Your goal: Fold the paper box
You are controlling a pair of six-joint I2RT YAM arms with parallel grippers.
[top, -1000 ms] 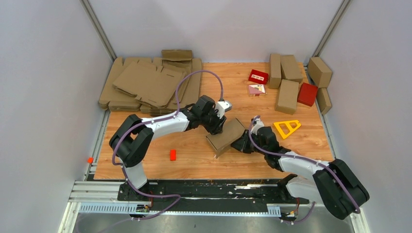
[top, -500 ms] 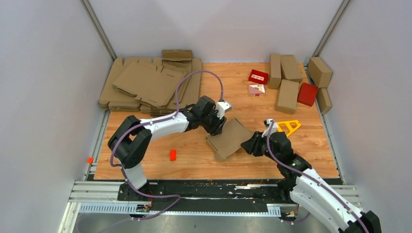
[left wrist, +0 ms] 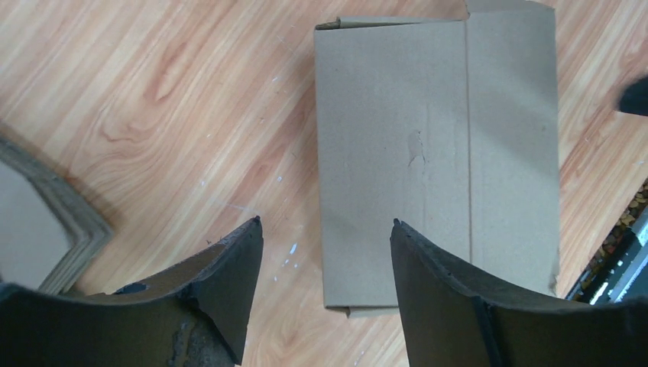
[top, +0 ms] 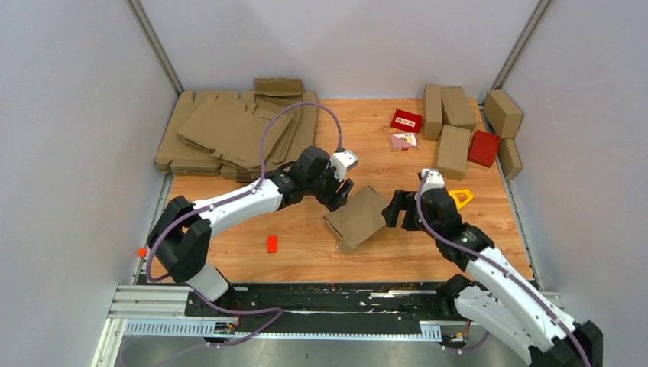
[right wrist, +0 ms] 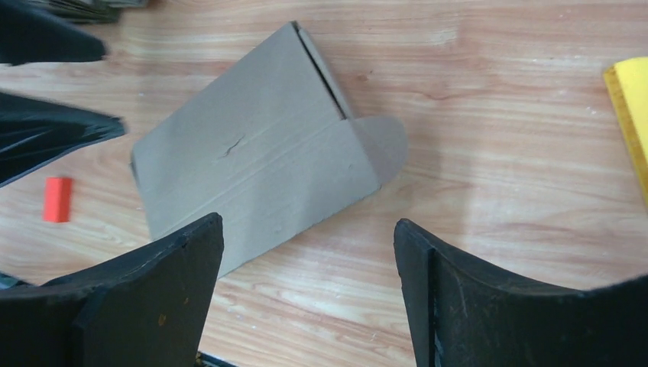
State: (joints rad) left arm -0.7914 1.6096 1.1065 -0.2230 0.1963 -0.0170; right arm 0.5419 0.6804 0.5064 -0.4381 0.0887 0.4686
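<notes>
Arms angle inward, left claw (top: pixel 341 196) and right claw (top: pixel 398 211) agape, flanking paper box (top: pixel 358 218).

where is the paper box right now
In the top view the paper box lies near the middle of the table, between the open left hand and open right hand, neither gripping it; a small red block sits to its left.

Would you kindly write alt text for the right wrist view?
A folded brown cardboard box lies flat on the wooden table, one rounded flap sticking out, beyond the open right tool. A small red block lies nearby.
</notes>
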